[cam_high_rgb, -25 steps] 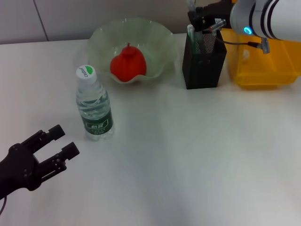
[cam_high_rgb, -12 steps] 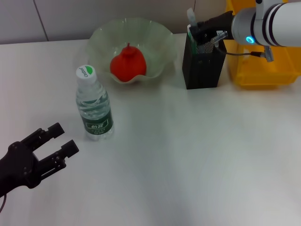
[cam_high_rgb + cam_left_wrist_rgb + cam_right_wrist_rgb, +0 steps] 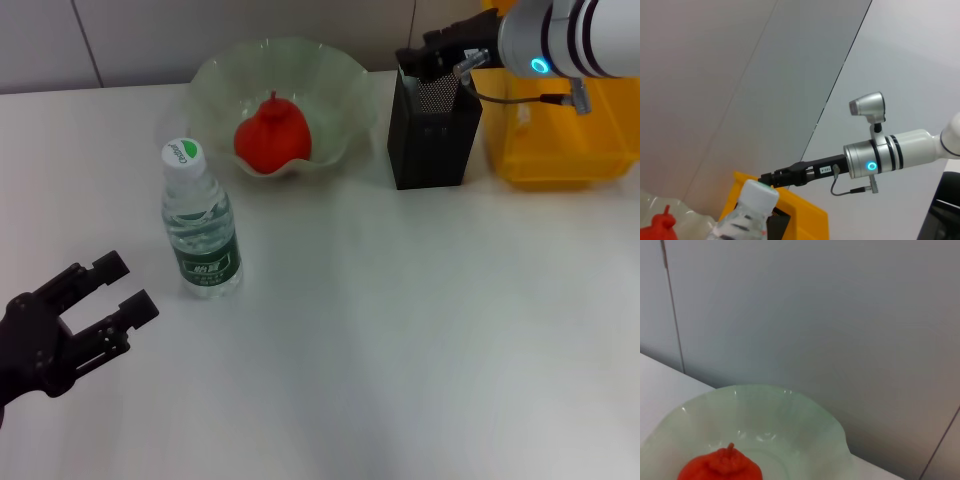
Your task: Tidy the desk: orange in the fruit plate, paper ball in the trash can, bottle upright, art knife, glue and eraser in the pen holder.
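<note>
The orange [image 3: 272, 135] lies in the pale green fruit plate [image 3: 215, 75]; it also appears in the right wrist view as orange [image 3: 720, 467] in plate [image 3: 805, 415]. The bottle [image 3: 200, 230] stands upright in front of the plate, white cap up. My left gripper [image 3: 125, 287] is open and empty at the near left, a short way from the bottle. My right gripper [image 3: 437, 50] hovers just over the black pen holder [image 3: 432, 135]; the left wrist view shows that gripper [image 3: 771, 177] from afar. Paper ball, art knife, glue and eraser are out of view.
A yellow bin [image 3: 560, 135] stands right of the pen holder, under the right arm. The white table [image 3: 420, 330] spreads bare across the middle and near right.
My right gripper has shifted slightly above the pen holder; the green-and-white item seen at the holder's rim no longer shows. My left gripper has barely moved.
</note>
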`<state>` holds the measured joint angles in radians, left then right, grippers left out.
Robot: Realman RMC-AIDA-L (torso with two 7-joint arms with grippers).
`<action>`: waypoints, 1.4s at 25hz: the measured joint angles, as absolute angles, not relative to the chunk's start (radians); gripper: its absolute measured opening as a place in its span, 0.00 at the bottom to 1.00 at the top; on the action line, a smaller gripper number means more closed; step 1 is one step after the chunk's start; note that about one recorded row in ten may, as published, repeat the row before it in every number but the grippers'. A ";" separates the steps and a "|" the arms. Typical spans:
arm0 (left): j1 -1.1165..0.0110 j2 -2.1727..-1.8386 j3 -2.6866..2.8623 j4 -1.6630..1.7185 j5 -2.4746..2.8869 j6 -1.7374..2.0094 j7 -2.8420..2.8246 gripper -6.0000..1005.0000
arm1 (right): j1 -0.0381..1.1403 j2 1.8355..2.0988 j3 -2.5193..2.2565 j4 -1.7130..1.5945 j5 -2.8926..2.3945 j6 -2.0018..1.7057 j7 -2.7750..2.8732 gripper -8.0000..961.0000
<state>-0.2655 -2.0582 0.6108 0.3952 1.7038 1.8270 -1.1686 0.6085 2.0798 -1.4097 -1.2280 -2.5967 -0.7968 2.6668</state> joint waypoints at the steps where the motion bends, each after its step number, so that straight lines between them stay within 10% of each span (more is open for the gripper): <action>1: -0.266 -2.056 0.608 0.395 1.703 1.840 -1.169 0.79 | 0.609 2.080 -1.405 -1.230 -2.600 -0.804 2.667 0.31; 17: -0.289 -2.054 0.617 0.400 1.711 1.916 -1.169 0.79 | 0.625 2.078 -1.312 -1.475 -2.278 -1.244 2.518 0.39; 35: -0.349 -2.058 0.791 0.532 1.775 1.873 -1.219 0.79 | 0.463 2.076 -1.059 -1.349 -1.916 -1.842 1.957 0.71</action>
<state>-0.3490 -2.0584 0.7909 0.5320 1.7755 1.8734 -1.2194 0.4628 2.0758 -1.0591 -1.3492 -1.9157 -1.8424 1.9567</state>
